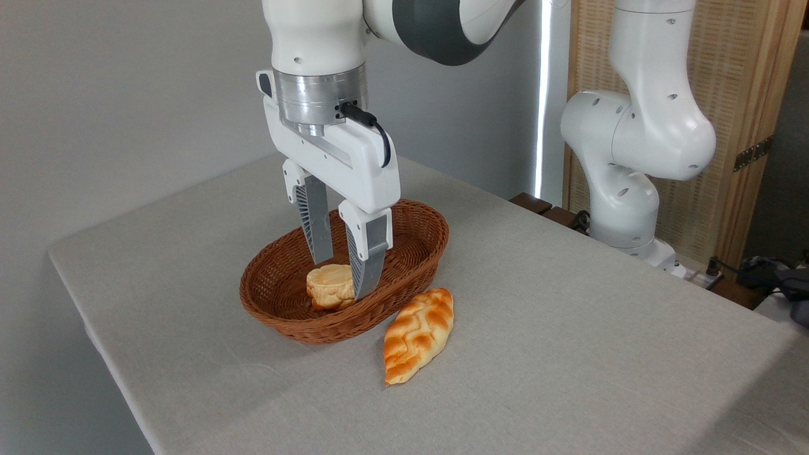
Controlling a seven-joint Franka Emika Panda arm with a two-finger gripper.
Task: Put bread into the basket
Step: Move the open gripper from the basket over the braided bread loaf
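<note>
The bread [418, 334], a glossy golden braided loaf with pointed ends, lies on the table just outside the basket's front-right rim. The reddish-brown wicker basket [411, 222] sits mid-table. My gripper [343, 278] hangs over the basket, open, its fingers set wide, over a small pale-tan bun [328, 287] that rests on the basket floor. The right finger [368, 265] hides part of the bun from view; whether it touches I cannot tell. The loaf lies below and to the right of the gripper, apart from it.
The grey cloth-covered table [569, 328] ends at the left and front edges. The arm's white base [622, 208] stands at the back right, with cables and a dark object [784, 278] beyond it. A wooden screen [727, 95] is behind.
</note>
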